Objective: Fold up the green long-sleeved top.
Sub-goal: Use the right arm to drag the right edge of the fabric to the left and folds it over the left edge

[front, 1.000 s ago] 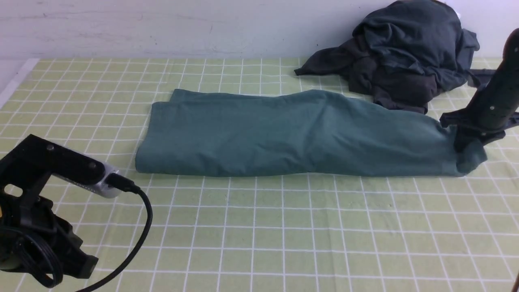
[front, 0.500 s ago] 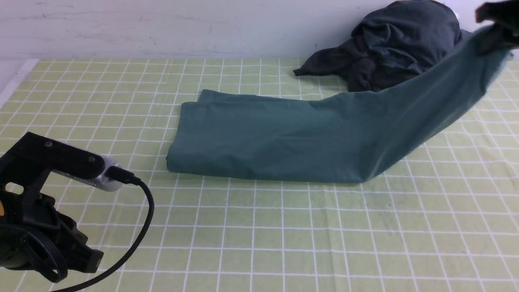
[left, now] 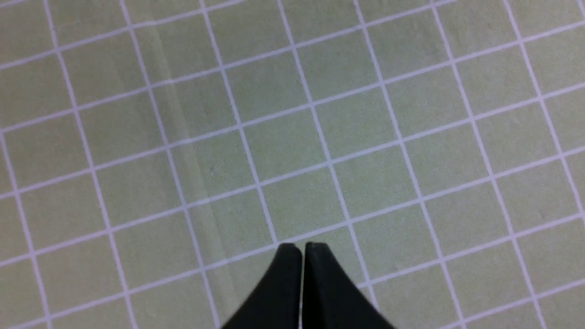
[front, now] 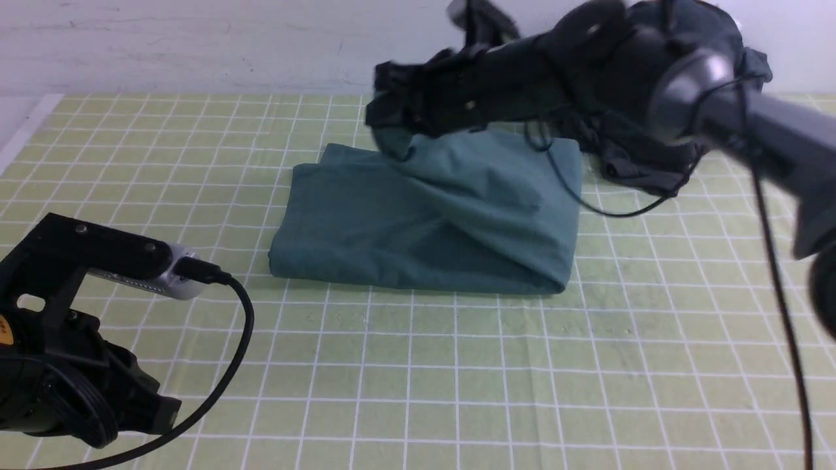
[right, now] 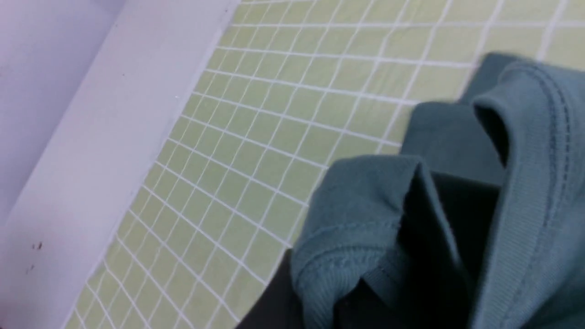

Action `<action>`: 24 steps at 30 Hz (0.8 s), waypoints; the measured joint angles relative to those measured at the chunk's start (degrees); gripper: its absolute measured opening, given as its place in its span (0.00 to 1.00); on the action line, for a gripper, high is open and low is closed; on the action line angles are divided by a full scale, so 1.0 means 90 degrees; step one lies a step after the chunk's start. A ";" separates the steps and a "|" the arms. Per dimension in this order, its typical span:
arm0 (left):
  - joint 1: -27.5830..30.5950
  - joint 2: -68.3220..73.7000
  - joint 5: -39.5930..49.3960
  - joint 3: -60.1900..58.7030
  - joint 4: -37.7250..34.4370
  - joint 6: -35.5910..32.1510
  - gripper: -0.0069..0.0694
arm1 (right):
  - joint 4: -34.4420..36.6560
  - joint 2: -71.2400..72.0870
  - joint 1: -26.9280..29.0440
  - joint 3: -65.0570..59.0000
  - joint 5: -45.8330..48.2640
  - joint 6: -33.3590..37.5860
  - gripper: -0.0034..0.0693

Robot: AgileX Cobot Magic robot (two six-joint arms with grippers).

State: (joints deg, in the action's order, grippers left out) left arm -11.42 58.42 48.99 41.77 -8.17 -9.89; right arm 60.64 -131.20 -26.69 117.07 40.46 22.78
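My right claw (front: 392, 136) is pinched narrow on the green long-sleeved top (front: 424, 222). Wrist cam shows the ribbed edge (right: 347, 265) bunched btwn the dark fingers, so it's holding cloth, not empty. The held bit sits a little above the pile's far-left part, and the fabric runs from it in a slack slope down to the rest.

The top lies mid-table on the check tablecloth (front: 457, 365), doubled over itself, w/ a rounded fold line (front: 567, 261) on its right side and the layers' free edges on the left. The upper layer is rumpled w/ diagonal creases.

Handling, my read: soft limp knit, light, no stiffness at all. It'll sag wherever I don't support it and drag the lower layers if I pull sideways. Not fragile, not slippery, but layers slide on each other.

Best hold is prob. the ribbed edge or a corner. It's thicker there, w/ stitching to bite on. Pinch thru all layers. A mid-panel pinch would just tent one layer.

The dark clothes heap (front: 643, 171) sits just beside the top's far-right corner, partly hidden by my arm. Could snag if I swing wide.

My left claw (left: 301, 249) has its tips pressed together w/ nothing in them. It's over bare tablecloth near-left, well apart from the top.
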 joint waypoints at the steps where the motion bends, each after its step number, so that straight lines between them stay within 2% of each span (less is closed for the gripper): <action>1: 0.0000 0.0000 -0.0013 0.0000 0.0000 0.0000 0.09 | 0.0125 -0.0162 -0.0080 0.0122 -0.0125 0.0089 0.10; 4: 0.0000 0.0000 -0.0153 0.0000 0.0000 0.0000 0.09 | 0.0578 -0.0769 -0.0264 0.0838 -0.0292 0.0230 0.19; 8: 0.0000 0.0000 -0.0236 0.0000 -0.0005 0.0000 0.09 | 0.0779 -0.1467 -0.0352 0.1965 -0.0314 0.0244 0.38; 9: 0.0000 0.0000 -0.0237 0.0000 -0.0005 0.0000 0.09 | 0.0777 -0.1529 -0.0360 0.2071 -0.0293 0.0251 0.40; 11: 0.0000 0.0000 -0.0277 0.0000 -0.0019 0.0000 0.09 | 0.0601 -0.1827 -0.0357 0.2629 0.0037 0.0278 0.53; 13: 0.0000 0.0000 -0.0277 0.0000 -0.0019 0.0000 0.09 | 0.0197 -0.1903 -0.0329 0.2929 0.0460 0.0285 0.59; 17: 0.0000 0.0000 -0.0257 0.0000 -0.0019 0.0000 0.09 | -0.0595 -0.1902 -0.0195 0.3431 0.1235 0.0285 0.61; 21: 0.0000 0.0000 -0.0272 0.0000 -0.0014 0.0000 0.09 | -0.1323 -0.1883 -0.0133 0.3822 0.1923 0.0103 0.56; 24: 0.0000 0.0000 -0.0293 0.0000 -0.0014 -0.0006 0.09 | -0.1957 -0.1852 -0.0143 0.4216 0.2278 -0.0392 0.50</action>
State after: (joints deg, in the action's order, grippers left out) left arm -11.42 58.42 46.35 41.77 -8.29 -9.94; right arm 43.03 -147.87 -27.98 155.01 60.96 19.26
